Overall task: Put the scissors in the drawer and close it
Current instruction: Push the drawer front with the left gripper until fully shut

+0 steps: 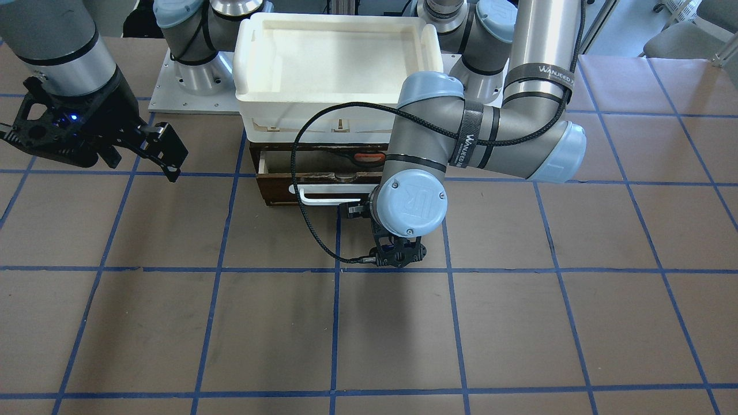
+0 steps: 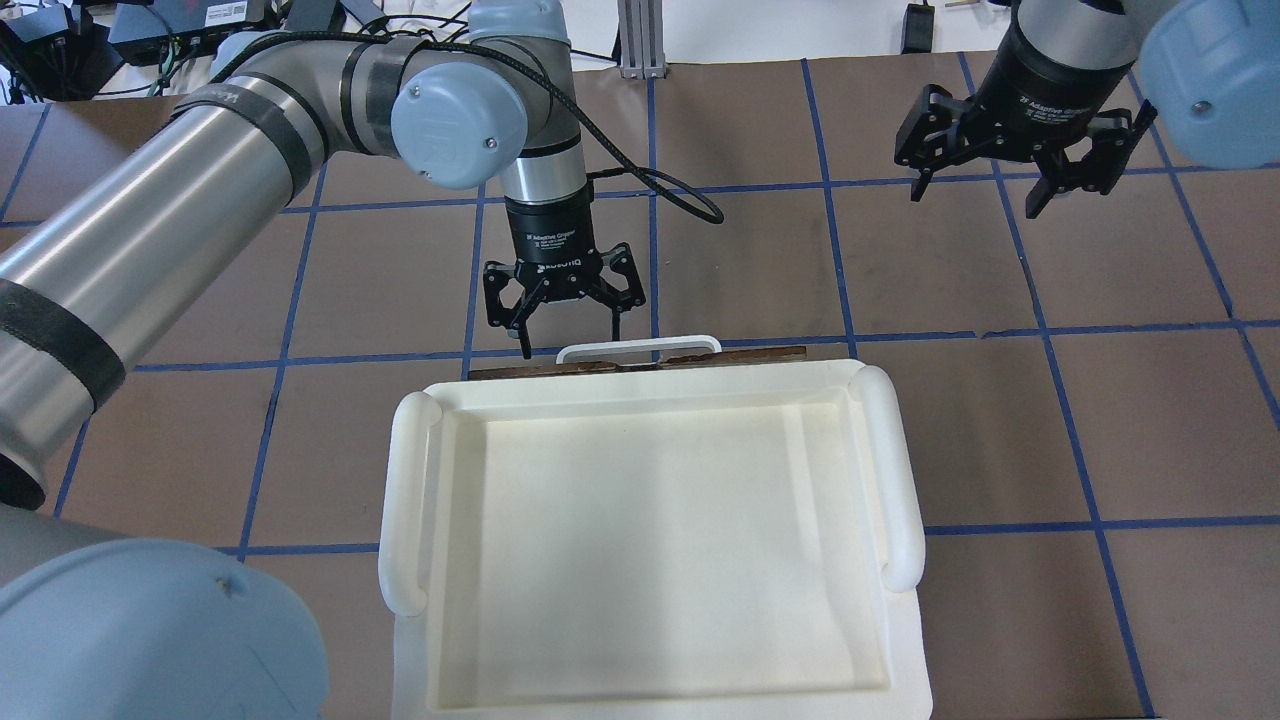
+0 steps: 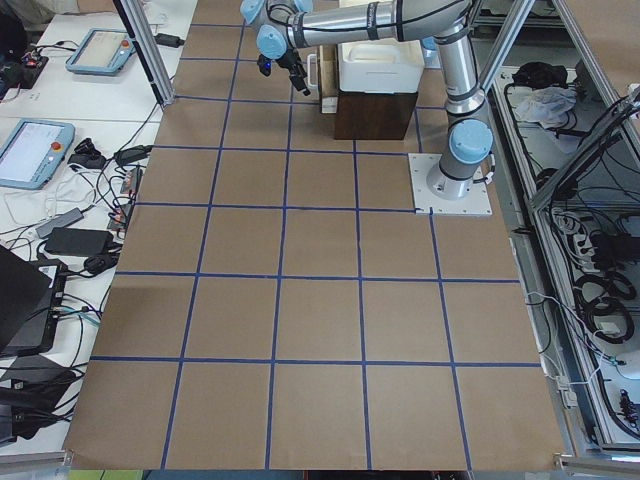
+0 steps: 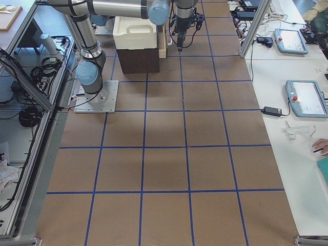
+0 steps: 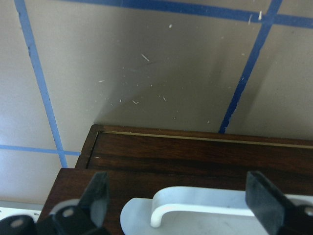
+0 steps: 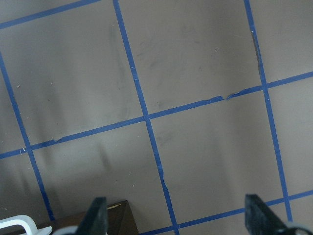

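Brown paper marked with a blue taped grid is spread over the table. Nearest, the left gripper is held pointing down with fingers spread, close by the white bar handle. The drawer is pulled partly out, and the scissors are seen lying inside. A white tray is set above. Well apart, the right gripper is held spread.
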You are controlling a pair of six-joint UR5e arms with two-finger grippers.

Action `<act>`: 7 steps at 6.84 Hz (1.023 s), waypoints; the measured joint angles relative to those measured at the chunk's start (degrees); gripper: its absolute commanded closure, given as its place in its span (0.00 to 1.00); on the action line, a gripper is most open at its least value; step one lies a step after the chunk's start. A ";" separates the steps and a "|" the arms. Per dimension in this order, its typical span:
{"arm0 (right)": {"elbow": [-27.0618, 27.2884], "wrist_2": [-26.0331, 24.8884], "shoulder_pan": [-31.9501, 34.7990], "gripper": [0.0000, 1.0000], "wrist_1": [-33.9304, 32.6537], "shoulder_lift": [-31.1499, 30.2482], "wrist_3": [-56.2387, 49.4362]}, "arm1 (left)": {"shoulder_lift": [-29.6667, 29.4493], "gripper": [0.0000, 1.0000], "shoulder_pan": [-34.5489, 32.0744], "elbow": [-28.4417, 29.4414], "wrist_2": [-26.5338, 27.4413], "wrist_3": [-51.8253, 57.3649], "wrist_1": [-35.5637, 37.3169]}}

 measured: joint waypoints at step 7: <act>-0.03 -0.29 -0.09 0.00 -1.37 0.06 -0.13 | 1.76 0.00 0.05 -2.82 -1.61 -3.37 -3.58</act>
